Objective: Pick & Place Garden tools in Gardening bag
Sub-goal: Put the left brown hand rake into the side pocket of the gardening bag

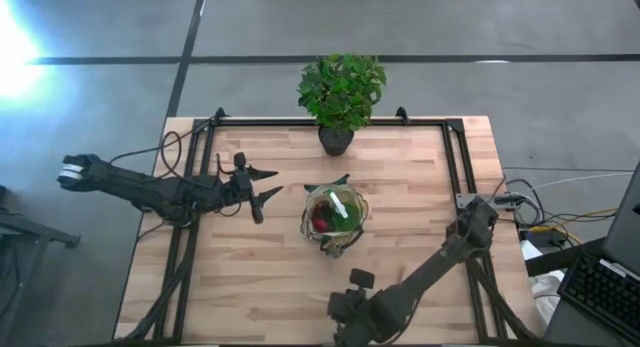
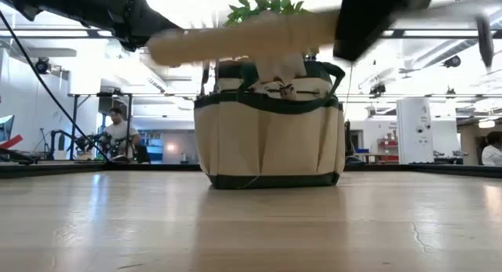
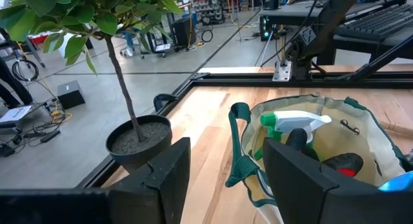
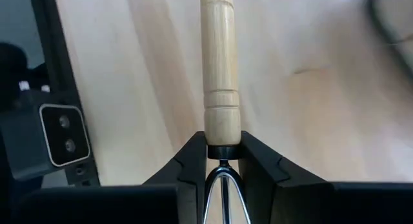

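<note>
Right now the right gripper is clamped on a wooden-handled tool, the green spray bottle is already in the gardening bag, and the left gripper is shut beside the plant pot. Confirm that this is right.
One part is wrong: the left gripper is open, with a clear gap between its fingers in the left wrist view, near the plant pot. The rest holds: the right gripper clamps the wooden-handled tool, and the green spray bottle sits in the gardening bag.

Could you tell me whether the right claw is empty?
No, the right claw is closed on a wooden-handled tool at its metal neck.
</note>
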Robot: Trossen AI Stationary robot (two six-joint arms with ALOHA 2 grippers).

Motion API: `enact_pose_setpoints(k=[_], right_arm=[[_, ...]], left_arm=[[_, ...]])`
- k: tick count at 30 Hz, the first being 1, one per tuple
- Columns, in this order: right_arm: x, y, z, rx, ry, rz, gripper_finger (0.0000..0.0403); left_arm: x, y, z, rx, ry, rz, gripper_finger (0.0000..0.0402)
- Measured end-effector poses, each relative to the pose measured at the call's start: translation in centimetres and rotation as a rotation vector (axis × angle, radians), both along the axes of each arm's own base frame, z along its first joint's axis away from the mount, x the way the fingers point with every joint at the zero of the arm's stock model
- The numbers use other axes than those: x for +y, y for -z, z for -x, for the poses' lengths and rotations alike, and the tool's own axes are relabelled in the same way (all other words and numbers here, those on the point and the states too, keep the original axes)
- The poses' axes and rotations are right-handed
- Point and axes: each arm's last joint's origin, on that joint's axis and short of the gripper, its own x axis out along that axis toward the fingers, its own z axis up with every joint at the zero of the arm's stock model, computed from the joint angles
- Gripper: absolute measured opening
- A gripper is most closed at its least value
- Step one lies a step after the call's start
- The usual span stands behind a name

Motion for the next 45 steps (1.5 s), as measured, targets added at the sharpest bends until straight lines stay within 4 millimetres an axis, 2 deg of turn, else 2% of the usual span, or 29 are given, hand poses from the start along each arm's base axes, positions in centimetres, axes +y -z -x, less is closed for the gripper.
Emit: enact_pose_setpoints(k=[5, 9, 14, 19, 23, 31, 37, 41, 45], right_arm=[[0.1, -2.2, 1.1, 0.003, 0.049, 0.069, 0.0056], [-0.2, -3.3, 1.9, 0.004, 0.078, 0.161, 0.0056], [-1.2, -3.9, 2.6, 0.009, 0.086, 0.329, 0.0056], [-2.2, -4.3, 2.8, 0.039, 0.066, 0.449, 0.0056], [-2.9, -5.1, 2.6, -0.058, 0.086, 0.537, 0.0056], [-4.1, -8.6, 3.2, -0.367, 0.201, 0.682, 0.0056], [-4.8, -10.7, 3.9, -0.499, 0.247, 0.729, 0.0056], [-5.3, -11.3, 4.3, -0.563, 0.289, 0.729, 0.0056], [-5.9, -10.8, 5.0, -0.587, 0.326, 0.712, 0.0056]], left_arm=[[0.0, 0.1, 0.0, 0.002, 0.004, 0.013, 0.0196], [-0.3, 0.2, -0.1, 0.003, 0.086, 0.058, 0.0196], [-0.7, 0.2, -0.2, -0.005, 0.234, 0.129, 0.0196], [-0.9, -0.1, -0.2, -0.023, 0.282, 0.191, 0.0196], [-0.9, -0.1, -0.2, -0.027, 0.282, 0.211, 0.0196], [-0.9, -0.1, -0.5, -0.035, 0.281, 0.223, 0.0196], [-0.9, -0.1, -0.6, -0.045, 0.282, 0.214, 0.0196], [-0.9, -0.3, -0.6, -0.067, 0.283, 0.212, 0.0196], [-0.9, -0.3, -0.7, -0.071, 0.283, 0.212, 0.0196]])
